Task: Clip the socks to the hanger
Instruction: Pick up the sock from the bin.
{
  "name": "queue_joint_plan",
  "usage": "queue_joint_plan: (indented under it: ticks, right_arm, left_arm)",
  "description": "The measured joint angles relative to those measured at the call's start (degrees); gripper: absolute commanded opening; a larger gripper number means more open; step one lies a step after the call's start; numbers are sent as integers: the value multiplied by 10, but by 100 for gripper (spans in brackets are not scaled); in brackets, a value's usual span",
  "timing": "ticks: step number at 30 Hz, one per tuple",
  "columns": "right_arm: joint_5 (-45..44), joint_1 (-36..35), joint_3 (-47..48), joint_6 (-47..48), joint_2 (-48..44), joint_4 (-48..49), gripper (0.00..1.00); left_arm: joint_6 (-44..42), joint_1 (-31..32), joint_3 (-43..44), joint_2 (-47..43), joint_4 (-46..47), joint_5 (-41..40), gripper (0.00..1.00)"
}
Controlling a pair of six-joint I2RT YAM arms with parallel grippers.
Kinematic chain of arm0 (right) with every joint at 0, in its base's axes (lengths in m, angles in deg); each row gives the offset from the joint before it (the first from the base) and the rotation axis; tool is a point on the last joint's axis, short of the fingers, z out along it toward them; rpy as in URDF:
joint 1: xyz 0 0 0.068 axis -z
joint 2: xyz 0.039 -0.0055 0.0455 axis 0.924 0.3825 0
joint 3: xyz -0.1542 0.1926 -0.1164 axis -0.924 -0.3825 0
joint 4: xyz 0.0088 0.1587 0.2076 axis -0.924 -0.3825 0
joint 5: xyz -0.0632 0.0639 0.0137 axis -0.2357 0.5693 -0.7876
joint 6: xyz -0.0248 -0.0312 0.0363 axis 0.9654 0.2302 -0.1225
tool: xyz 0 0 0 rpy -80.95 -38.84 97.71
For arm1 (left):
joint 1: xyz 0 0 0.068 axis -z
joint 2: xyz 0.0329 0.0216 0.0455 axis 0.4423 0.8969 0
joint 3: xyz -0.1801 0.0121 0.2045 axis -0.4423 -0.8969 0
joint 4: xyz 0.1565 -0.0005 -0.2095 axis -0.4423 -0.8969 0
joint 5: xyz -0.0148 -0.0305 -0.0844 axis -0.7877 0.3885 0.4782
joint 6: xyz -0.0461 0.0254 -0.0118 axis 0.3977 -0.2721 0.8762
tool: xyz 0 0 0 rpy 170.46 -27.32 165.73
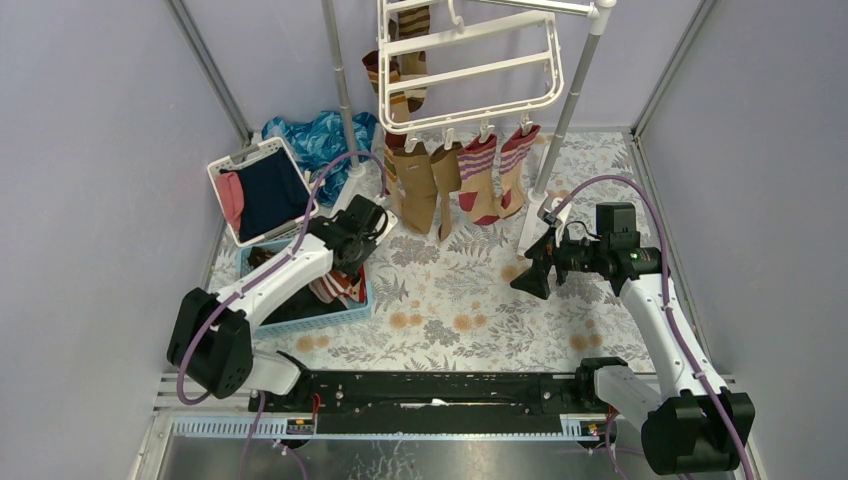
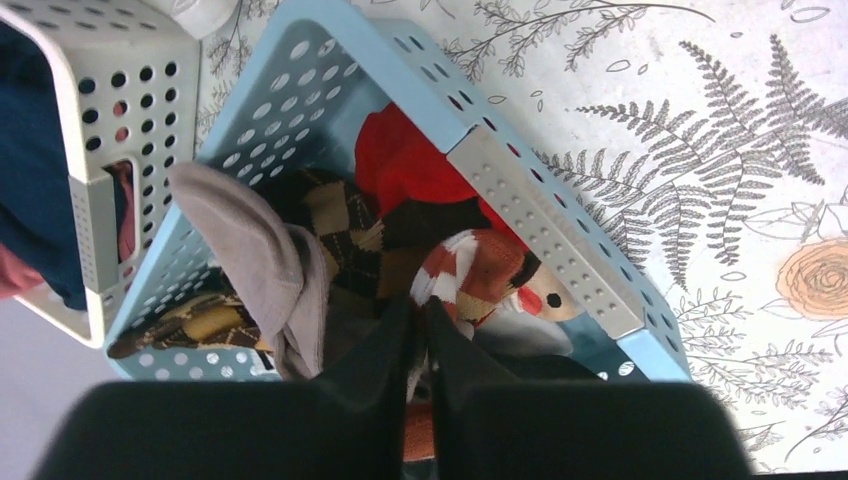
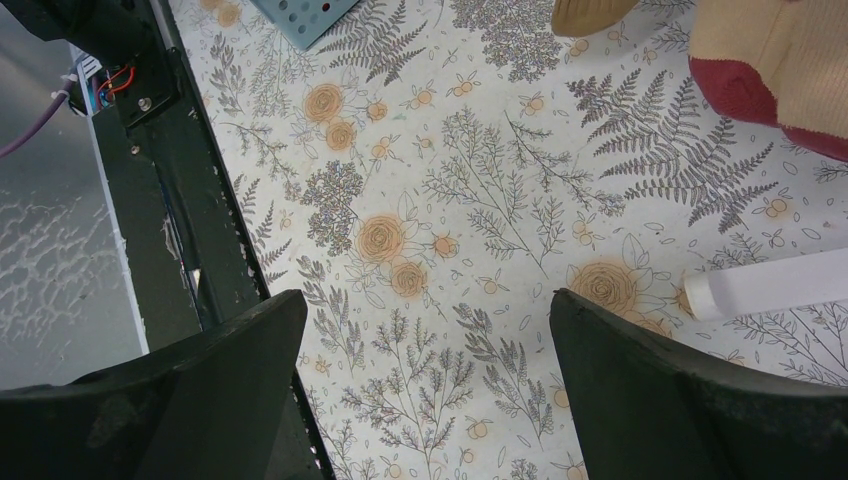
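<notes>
Floral table, left claw pinching sock (basket)

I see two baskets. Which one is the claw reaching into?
The small blue basket, holding socks. The left claw points into it; the white basket beside it holds navy and pink clothes.

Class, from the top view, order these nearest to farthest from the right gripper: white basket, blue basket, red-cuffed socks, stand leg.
1. Stand leg, just behind the right gripper.
2. Red-cuffed socks, hanging behind and left.
3. Blue basket, across on the left.
4. White basket, far back left.
</notes>
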Motion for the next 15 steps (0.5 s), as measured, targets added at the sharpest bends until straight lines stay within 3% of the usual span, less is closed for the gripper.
queue_joint_plan:
  ticks: [2,7,15]
  right_arm:
    - [0,0,0,0,-1,0,100]
    - [0,0,0,0,-4,0,100]
    - [-1,0,0,0,-9,1,100]
  left_arm:
    - [3,0,-2,-3,0,-8,0]
    - [28,0,-2,-46,-3,-25,0]
    - [118,-1,-5,-264,30,-23,0]
